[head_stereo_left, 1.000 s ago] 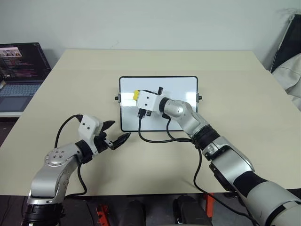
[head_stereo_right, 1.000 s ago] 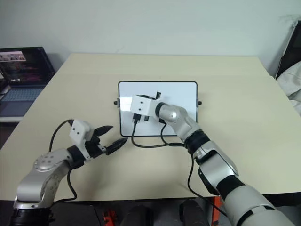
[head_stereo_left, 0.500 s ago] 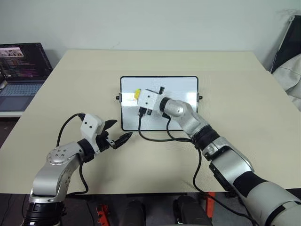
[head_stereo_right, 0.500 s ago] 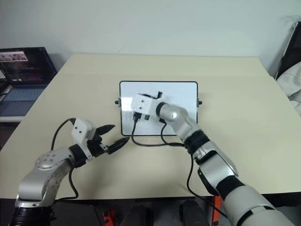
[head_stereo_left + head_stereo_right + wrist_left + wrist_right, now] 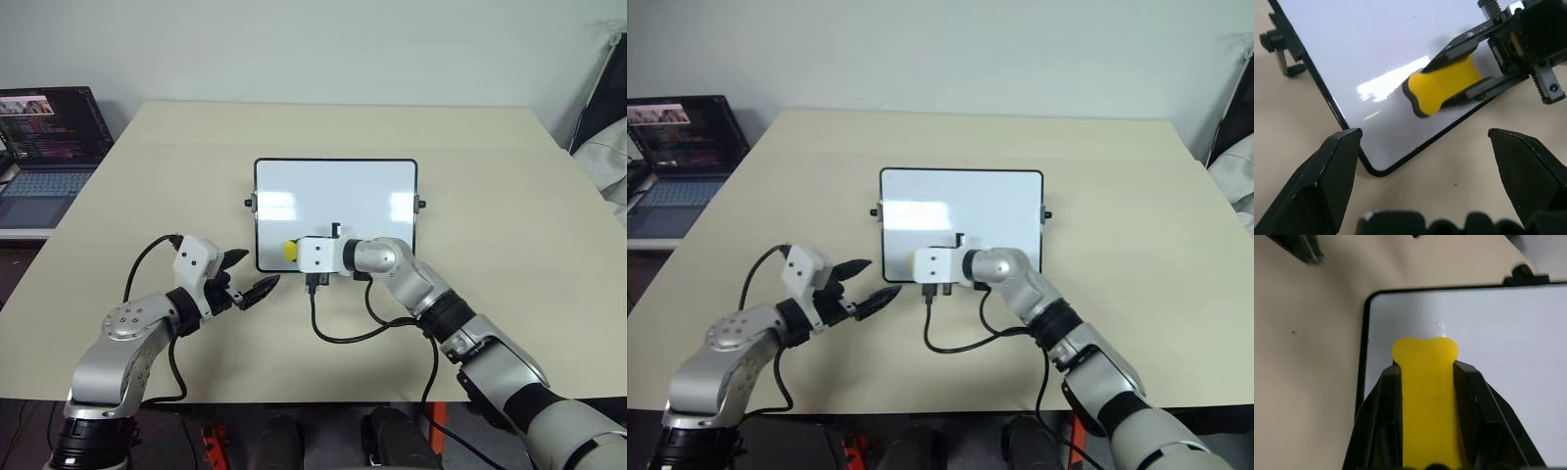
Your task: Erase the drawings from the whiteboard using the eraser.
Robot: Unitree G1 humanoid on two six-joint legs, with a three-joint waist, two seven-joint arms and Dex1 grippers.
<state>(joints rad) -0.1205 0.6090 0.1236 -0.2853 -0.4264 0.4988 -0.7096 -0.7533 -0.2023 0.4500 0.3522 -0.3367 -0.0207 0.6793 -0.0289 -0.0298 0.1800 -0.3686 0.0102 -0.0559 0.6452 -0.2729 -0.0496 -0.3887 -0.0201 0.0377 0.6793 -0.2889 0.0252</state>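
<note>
the whiteboard [image 5: 336, 211] is laid flat near the middle of the table [image 5: 509, 196], its long axis running left to right, small knobs at both short sides; its white surface is seen clean and glossy, with no marker strokes made out on it; the eraser [image 5: 291, 251] is found at the board's near left corner, over the lower edge strip; its long axis is set roughly along the board's long side, the free rounded yellow end pointed toward the robot's left, the other end buried between the fingers; in the left wrist view the dark underside of the eraser [image 5: 1442, 84] is seen facing the board surface, apparently in contact, though a thin gap cannot be excluded.

the right gripper [image 5: 1425, 431] is pinched on the eraser, one black finger pressed against each long flank, the yellow block protruding past the fingertips; the right forearm is stretched across the table's near side toward the board's lower edge, with a black cable looped beneath it.

the left gripper [image 5: 250, 277] is held spread wide, nothing between its fingers; it is poised above the bare table just off the board's near left corner, pointed toward the eraser, touching neither.

a laptop [image 5: 44, 147] is noted on a separate surface to the far left.
</note>
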